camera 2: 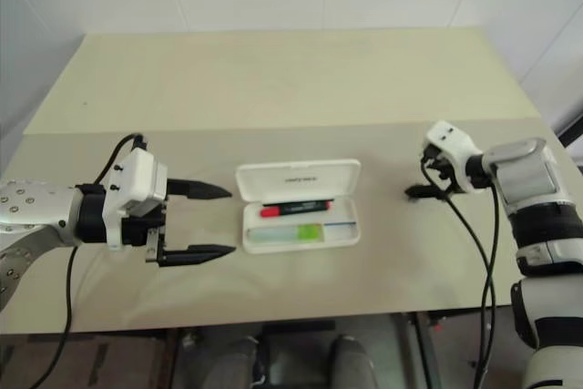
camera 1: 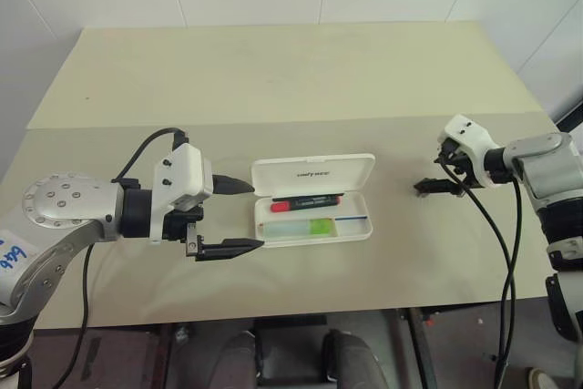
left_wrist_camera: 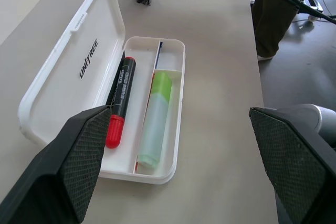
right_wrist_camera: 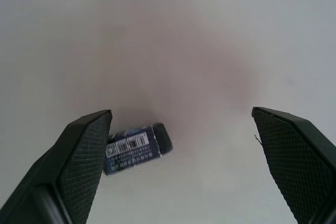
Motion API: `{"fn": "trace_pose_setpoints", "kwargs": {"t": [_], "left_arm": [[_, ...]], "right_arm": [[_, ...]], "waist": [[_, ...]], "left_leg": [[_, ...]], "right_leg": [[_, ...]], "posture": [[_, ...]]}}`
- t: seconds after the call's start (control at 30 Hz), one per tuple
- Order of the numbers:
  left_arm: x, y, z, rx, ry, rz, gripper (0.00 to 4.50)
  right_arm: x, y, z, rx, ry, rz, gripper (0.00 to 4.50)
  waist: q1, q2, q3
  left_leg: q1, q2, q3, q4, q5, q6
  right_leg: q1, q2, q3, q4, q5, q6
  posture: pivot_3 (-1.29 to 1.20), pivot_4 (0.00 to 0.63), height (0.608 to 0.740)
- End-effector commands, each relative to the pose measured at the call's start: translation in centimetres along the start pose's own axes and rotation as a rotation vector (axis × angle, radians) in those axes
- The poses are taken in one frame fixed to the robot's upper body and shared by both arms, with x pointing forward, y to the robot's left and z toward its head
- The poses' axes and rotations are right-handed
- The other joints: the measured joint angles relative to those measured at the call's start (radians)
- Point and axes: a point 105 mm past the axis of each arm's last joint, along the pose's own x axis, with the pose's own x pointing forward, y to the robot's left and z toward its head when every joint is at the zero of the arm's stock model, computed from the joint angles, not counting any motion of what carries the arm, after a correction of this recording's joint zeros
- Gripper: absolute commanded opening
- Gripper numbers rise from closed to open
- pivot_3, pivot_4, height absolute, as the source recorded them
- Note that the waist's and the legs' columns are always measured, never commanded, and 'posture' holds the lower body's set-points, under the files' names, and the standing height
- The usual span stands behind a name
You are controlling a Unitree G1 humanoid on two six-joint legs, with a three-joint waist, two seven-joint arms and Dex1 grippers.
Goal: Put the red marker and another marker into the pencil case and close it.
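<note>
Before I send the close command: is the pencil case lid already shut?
No. The pencil case has its lid standing open, with the red marker and the green marker lying in its two compartments.

Both end effectors (camera 1: 244,216) (camera 1: 428,187) wide open

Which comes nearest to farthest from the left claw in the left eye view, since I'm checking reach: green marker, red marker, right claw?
1. Red marker, case's rear compartment; too close to call with:
2. Green marker, front compartment.
3. Right claw, far right.
</note>
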Motion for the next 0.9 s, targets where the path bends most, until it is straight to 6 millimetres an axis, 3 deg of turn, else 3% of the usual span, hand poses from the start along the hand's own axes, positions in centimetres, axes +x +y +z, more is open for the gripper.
{"fn": "trace_pose_setpoints", "kwargs": {"t": [0.03,0.2,0.5,0.7,0.9], "left_arm": [[-0.2,-0.1,0.7,0.041,-0.015,0.006,4.5],[0.3,0.0,1.7,0.062,-0.063,-0.001,4.5],[2.6,-1.3,2.8,0.106,-0.085,-0.067,4.5],[3.6,-1.2,3.0,0.109,-0.093,-0.077,4.5],[3.9,-1.2,3.2,0.114,-0.097,-0.083,4.5]], "right_arm": [[-0.8,-0.8,-0.4,0.017,0.04,-0.041,4.49],[-1.4,0.4,-0.6,0.052,0.075,0.02,4.49],[-3.5,0.6,-0.8,0.207,0.128,-0.019,4.49],[-2.8,1.3,-1.2,0.265,0.135,-0.016,4.49],[-2.9,2.3,0.2,0.286,0.091,0.034,4.49]], "waist": [[0.007,0.0,0.0],[0.023,0.0,0.0],[0.021,0.0,0.0],[0.022,0.0,0.0],[0.022,0.0,0.0]], "left_leg": [[0.0,0.0,0.0,0.0,0.0,0.0],[-0.001,0.0,0.0,0.0,0.0,0.0],[-0.001,0.0,0.0,0.0,0.0,0.0],[0.0,0.0,0.0,0.0,0.0,0.0],[-0.001,0.0,0.0,0.0,0.0,0.0]], "right_leg": [[0.0,0.0,0.0,0.0,0.0,0.0],[0.0,0.0,0.0,0.0,0.0,0.0],[0.0,0.0,0.0,0.001,0.0,0.0],[0.0,0.0,0.0,0.001,0.0,0.0],[0.0,0.0,0.0,0.001,0.0,0.0]], "posture": [[0.0,0.15,0.74],[0.0,0.15,0.74],[0.0,0.15,0.74],[0.0,0.15,0.74],[0.0,0.15,0.74]]}}
